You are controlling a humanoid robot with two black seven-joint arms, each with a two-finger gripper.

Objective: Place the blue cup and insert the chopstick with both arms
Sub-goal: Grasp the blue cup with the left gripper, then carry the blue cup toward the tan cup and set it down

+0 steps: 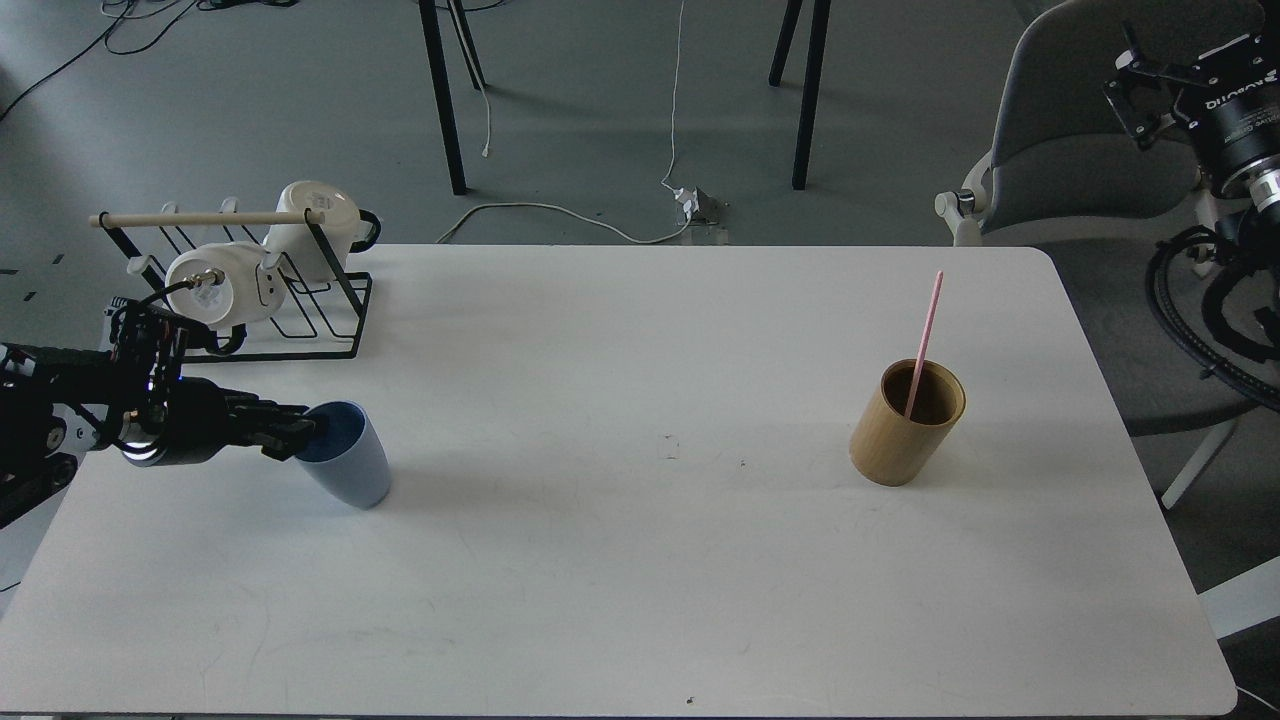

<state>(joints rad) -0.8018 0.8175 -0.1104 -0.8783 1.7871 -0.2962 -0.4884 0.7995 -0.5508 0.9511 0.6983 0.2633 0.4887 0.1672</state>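
Observation:
The blue cup (350,465) stands on the white table (640,580) at the left, slightly tilted. My left gripper (300,432) reaches in from the left, and its fingers are closed over the cup's near-left rim. The pink chopstick (926,330) leans upright inside the tan wooden holder (900,435) on the right side of the table. My right gripper (1125,85) hangs high at the far right, off the table in front of a grey chair, with its fingers apart and nothing in it.
A black wire rack (300,320) with a pale wooden rod and two white mugs (215,285) stands at the table's back left, just behind my left arm. A grey chair (1070,150) is beyond the right edge.

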